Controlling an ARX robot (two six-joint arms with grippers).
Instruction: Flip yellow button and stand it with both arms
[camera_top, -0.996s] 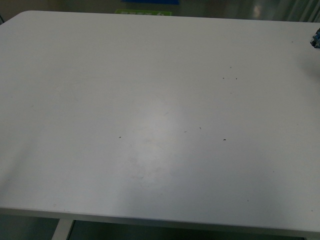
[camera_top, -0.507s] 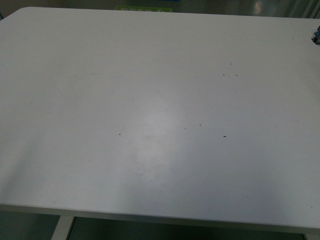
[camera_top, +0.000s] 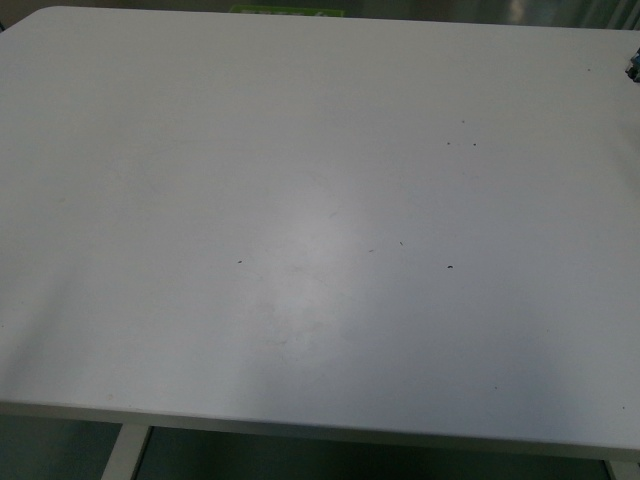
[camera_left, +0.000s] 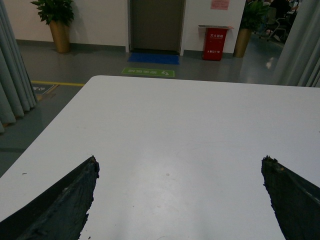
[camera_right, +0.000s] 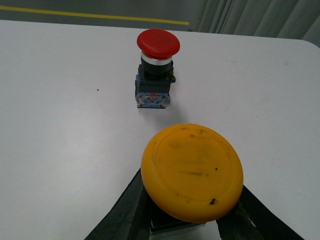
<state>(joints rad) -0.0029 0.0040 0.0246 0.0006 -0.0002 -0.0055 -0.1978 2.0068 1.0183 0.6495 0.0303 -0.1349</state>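
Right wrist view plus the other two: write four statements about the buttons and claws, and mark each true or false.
1. The right claw grips the yellow button below its cap. True.
2. The left claw is shut on a button. False: its fingers stand wide apart, with only the bare table between them.
3. A red button sits on the table, apart from the yellow button. True.
4. The front view shows both claws. False: neither claw shows there.
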